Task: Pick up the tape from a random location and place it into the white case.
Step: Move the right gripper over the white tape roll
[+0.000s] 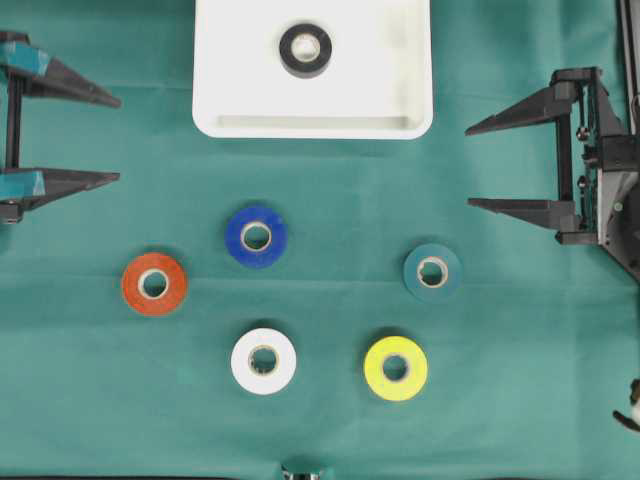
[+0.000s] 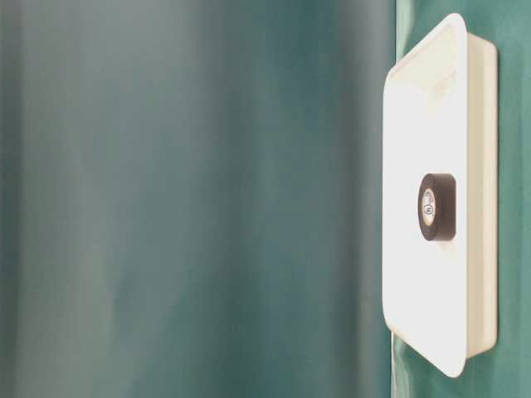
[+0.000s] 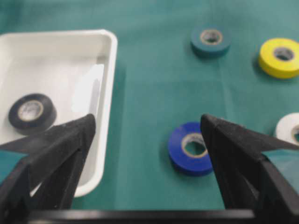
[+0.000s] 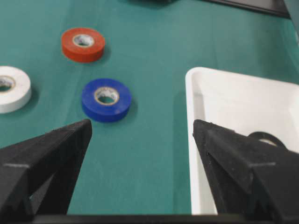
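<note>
Overhead exterior view: a green cloth-covered table [image 1: 500, 420] carries everything. The white case [image 1: 230, 90], largest item, sits at the middle of the far edge and holds one black tape roll [image 1: 305, 49] lying flat, apparently the delivered one. The left gripper [image 1: 65, 135] at the left edge and the right gripper [image 1: 520, 165] at the right edge both stand with jaws wide and empty, well apart from the rolls, probably parked clear of them. Five loose rolls lie flat mid-table: blue [image 1: 256, 236], orange [image 1: 154, 284], teal [image 1: 432, 271], white [image 1: 263, 361], yellow [image 1: 395, 368].
</note>
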Robot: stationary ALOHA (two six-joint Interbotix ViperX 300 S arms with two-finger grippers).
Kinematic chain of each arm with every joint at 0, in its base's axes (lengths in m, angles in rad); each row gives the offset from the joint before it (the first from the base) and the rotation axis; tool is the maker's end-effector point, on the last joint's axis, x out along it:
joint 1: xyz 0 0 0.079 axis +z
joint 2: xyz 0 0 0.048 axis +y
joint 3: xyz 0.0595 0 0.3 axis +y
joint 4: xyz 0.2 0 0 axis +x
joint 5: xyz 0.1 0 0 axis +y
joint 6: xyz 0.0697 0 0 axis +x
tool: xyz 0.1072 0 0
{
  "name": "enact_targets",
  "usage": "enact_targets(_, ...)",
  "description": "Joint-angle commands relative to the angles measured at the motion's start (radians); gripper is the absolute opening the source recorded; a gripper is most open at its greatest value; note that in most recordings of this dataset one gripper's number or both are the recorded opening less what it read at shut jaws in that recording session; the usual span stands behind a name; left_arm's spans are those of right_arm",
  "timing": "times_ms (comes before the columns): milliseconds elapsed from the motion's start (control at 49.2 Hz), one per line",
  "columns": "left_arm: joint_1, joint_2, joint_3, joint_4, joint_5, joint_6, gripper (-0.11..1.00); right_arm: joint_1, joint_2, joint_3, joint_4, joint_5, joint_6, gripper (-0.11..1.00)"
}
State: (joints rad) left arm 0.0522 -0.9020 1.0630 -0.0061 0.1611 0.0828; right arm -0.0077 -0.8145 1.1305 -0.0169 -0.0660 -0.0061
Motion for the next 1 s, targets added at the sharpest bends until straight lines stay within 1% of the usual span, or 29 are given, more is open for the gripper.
enact_targets(0,0.002,-0.012,0.037,-0.002,-0.069,-0.002,0.98,-0.002,0.005,-0.005,0.000,-0.008,0.000,0.89)
enact_targets(163,0.002,-0.031,0.092,-0.003,-0.127,-0.002,0.98,-0.002,0.006,0.003,0.000,-0.012,0.000,0.89)
enact_targets(732,0.008,-0.031,0.097,-0.003,-0.141,-0.002,0.98,-0.002,0.006,0.005,0.003,-0.011,0.005,0.89)
enact_targets(833,0.008,-0.031,0.097,-0.003,-0.141,-0.002,0.98,0.009,0.006,0.005,0.003,-0.009,0.006,0.89)
enact_targets(976,0.008,-0.031,0.097,-0.003,-0.141,-0.002,0.98,0.049,0.006,0.003,0.003,-0.008,0.006,0.89)
